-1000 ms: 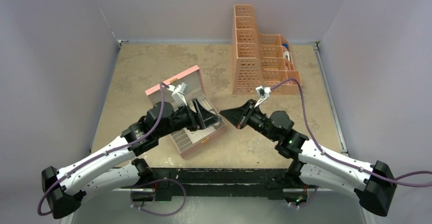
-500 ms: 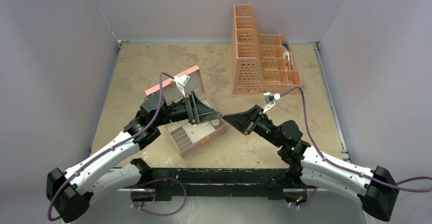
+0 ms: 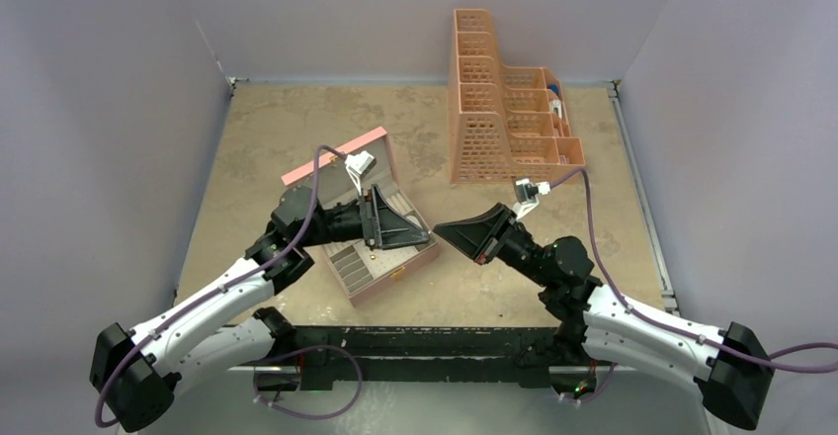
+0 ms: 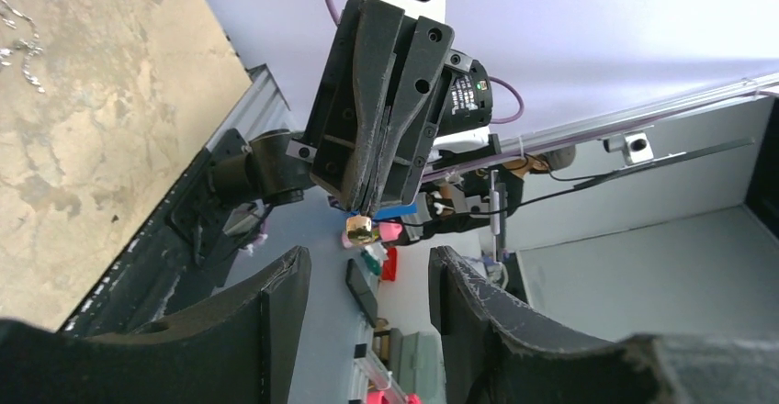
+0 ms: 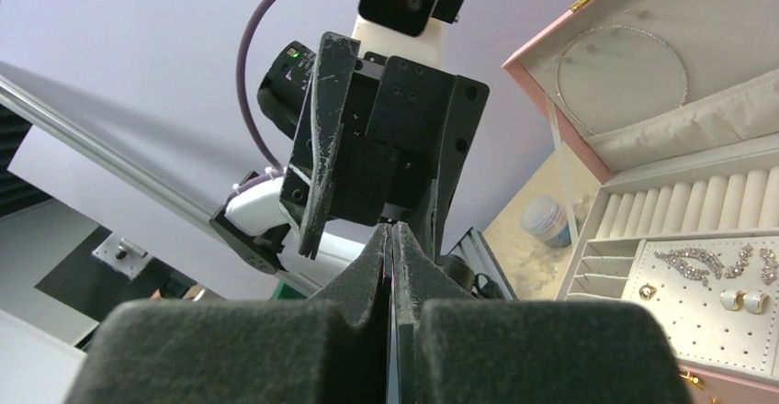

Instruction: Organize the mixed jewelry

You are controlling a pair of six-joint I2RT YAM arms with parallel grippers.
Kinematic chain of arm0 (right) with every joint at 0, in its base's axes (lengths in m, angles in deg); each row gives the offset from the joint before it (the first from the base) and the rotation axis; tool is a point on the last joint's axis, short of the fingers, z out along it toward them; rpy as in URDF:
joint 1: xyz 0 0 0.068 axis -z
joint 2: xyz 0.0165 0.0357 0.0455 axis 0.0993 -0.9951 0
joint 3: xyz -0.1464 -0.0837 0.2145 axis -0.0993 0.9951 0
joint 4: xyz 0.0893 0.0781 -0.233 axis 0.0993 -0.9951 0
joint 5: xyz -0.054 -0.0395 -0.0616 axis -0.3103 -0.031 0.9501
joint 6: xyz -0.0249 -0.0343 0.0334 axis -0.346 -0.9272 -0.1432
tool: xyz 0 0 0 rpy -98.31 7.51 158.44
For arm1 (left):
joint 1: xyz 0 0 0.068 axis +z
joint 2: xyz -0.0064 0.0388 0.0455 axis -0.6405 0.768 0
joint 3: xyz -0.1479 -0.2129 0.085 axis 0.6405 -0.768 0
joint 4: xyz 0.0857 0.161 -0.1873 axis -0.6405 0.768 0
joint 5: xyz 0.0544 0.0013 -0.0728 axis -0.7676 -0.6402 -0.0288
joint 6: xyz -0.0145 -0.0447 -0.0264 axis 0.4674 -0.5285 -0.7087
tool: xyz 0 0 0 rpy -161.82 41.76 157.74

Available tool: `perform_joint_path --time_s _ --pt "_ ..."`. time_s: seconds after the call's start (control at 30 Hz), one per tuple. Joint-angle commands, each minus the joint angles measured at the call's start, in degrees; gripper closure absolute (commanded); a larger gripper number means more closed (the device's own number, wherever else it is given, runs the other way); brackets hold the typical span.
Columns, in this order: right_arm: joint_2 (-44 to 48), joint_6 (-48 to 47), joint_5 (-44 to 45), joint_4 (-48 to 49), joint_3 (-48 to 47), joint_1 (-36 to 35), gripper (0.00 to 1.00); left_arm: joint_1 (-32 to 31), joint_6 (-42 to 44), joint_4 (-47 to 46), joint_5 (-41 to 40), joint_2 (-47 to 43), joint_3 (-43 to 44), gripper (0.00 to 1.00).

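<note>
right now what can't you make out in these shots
- Right wrist view: whatever the right gripper pinches is hidden by its own shut fingers. The left wrist view shows a small gold piece, type too small to tell.
- Top view: the left gripper covers much of the pink jewelry box; its contents are too small to identify.
- Left wrist view: silvery jewelry runs off the left edge.

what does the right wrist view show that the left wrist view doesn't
Only the right wrist view: the open pink jewelry box, with silvery earrings and a gold-and-white pair on its white pad. Only the left wrist view: a small gold piece held at the tip of the right pincer, and a silvery chain lying on the table. Both: the left pincer open and the right pincer shut, facing tip to tip, plus some table.
</note>
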State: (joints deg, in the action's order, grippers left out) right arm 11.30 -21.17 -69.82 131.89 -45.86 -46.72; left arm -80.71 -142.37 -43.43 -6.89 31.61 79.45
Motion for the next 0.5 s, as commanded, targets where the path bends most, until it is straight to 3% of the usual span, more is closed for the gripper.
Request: perform_joint_path --time_s 0.0,0.2,0.47 --pt "-0.1 -1.8 -2.1 4.6 -1.4 0.1 1.00 0.3 -5.5 -9.6 3.4 1.5 -1.4 0.49" --pt "-2.3 -5.7 -4.2 6.1 -2.6 0.2 1.00 0.3 -9.6 -14.6 4.0 3.1 -3.4 0.52" --pt "-1.2 -5.6 -4.4 7.3 -1.3 0.1 1.00 0.3 -9.4 -16.2 2.8 2.4 -4.3 0.67"
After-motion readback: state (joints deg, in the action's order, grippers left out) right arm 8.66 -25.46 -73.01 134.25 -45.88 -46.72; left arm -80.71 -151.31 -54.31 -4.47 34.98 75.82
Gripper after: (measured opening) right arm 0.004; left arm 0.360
